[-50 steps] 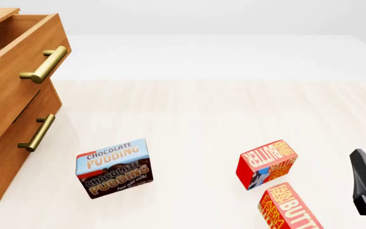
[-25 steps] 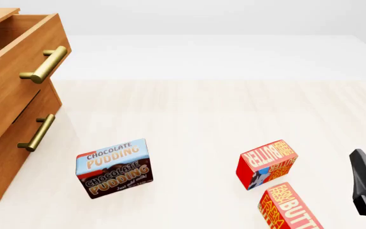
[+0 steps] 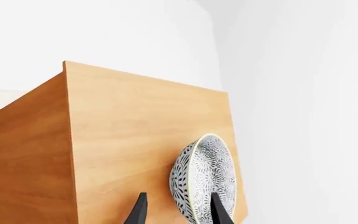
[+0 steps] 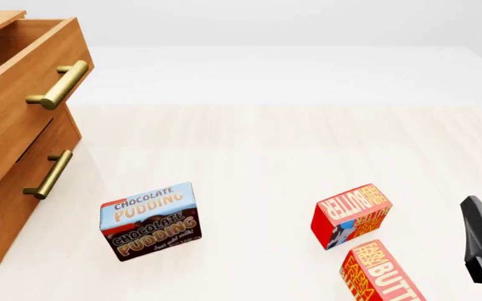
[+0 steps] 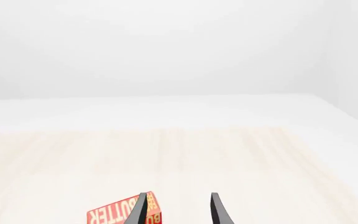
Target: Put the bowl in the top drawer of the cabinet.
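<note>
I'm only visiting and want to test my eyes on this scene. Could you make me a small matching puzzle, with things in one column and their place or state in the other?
Things:
1. bowl
2. top drawer
3. pudding box
4. right hand

Places or states:
A. pulled open, brass handle showing
B. open with nothing between its fingers
C. standing on the table near the cabinet
D. up against brown wood, in front of the left hand

Pairs: 1-D, 2-A, 3-C, 4-B

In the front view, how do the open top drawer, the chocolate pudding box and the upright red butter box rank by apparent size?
Largest to smallest:
1. warm brown wooden top drawer, partly cut off
2. blue-and-brown chocolate pudding box
3. upright red butter box, clearly smaller
</note>
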`<state>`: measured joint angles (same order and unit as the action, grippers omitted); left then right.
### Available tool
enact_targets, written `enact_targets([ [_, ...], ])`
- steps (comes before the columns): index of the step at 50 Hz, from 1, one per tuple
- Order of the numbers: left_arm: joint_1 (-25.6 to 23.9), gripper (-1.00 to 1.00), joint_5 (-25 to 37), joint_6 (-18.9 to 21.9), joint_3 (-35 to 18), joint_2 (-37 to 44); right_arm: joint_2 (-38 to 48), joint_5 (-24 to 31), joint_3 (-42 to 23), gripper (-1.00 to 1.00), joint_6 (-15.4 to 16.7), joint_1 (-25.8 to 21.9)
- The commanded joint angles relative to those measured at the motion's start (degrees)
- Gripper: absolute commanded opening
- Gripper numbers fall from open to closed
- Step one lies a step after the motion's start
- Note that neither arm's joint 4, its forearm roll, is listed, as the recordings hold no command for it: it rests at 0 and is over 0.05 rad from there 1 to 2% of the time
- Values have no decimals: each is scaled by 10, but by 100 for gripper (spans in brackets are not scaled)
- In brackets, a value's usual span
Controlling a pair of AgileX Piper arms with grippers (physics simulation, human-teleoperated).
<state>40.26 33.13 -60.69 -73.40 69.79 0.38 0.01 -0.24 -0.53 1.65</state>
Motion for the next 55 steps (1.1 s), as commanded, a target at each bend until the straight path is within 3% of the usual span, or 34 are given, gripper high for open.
enact_targets([
  [1, -7, 100, 6, 5, 1, -1, -1, 0, 0, 100, 0, 0],
  [55, -165, 100, 94, -83, 120, -217, -3, -9, 0, 100, -1, -11],
])
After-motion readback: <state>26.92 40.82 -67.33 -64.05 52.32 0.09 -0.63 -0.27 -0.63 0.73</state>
